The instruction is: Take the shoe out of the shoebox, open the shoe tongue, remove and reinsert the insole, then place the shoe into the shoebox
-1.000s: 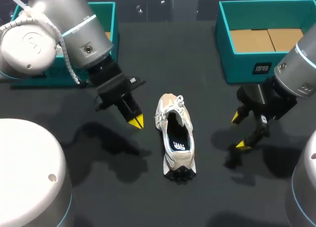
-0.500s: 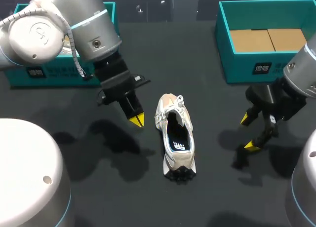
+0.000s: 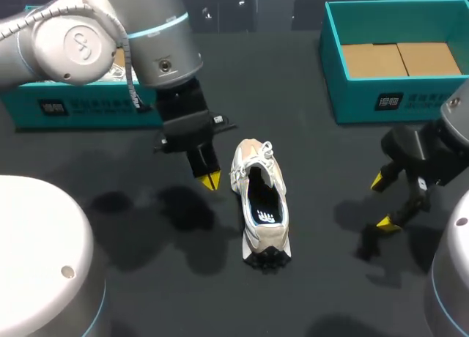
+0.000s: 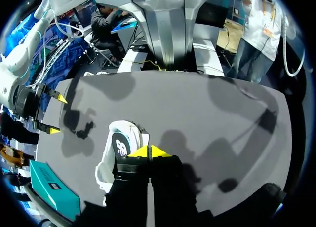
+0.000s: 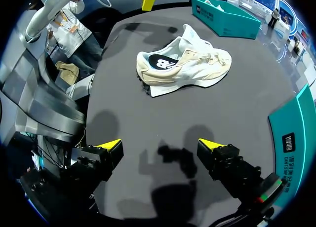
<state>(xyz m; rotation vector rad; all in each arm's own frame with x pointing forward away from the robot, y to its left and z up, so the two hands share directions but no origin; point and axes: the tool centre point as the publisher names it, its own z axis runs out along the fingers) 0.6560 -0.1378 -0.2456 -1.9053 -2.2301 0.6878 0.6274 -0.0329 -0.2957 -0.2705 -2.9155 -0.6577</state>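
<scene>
Left fingers near the shoe; right fingers retreat.
Pressed together, the left pair has edged just beside the shoe's laces, while the right pair, spread wide, has drawn away. The shoe lies on the tabletop, outside the shoebox; opening the tongue is probably next.

The shoe is laid at the table's middle; a shoebox is set at its far right corner, another box far left.
</scene>
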